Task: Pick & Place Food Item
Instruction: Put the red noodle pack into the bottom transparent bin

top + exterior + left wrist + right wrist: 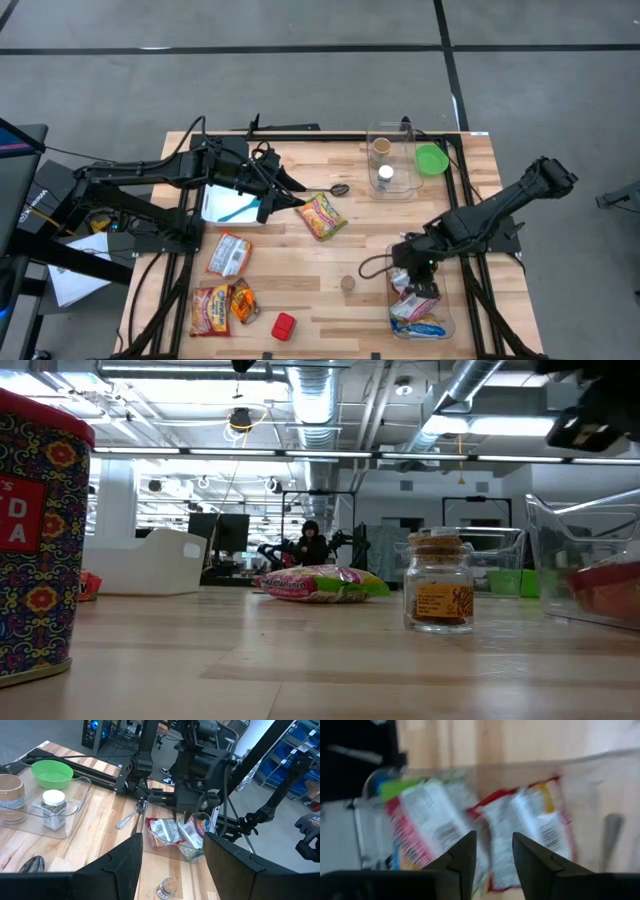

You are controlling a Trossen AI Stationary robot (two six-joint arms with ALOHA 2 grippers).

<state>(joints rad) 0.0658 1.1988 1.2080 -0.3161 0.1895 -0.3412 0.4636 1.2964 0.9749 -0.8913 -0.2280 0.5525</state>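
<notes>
Lying in the clear bin at the table's front right corner are several food packets, red, white and yellow wrappers piled against one another, and the right gripper hangs just above them. Its two dark fingers stand a little apart with nothing between them; the packets show through the gap, loose in the bin. Out on the bare wood near the middle lies a pink and yellow noodle packet, with a dark spoon close by, and a small cork-topped jar stands to the left of the bin. At the back, a second clear bin holds two jars, and a green bowl sits beside it. The left gripper waits over the left half, near a white tray, its fingers partly spread and empty. Toward the front left are more snack packets and a small red tin. Beyond the table, a person sits at a desk far back in the room.
</notes>
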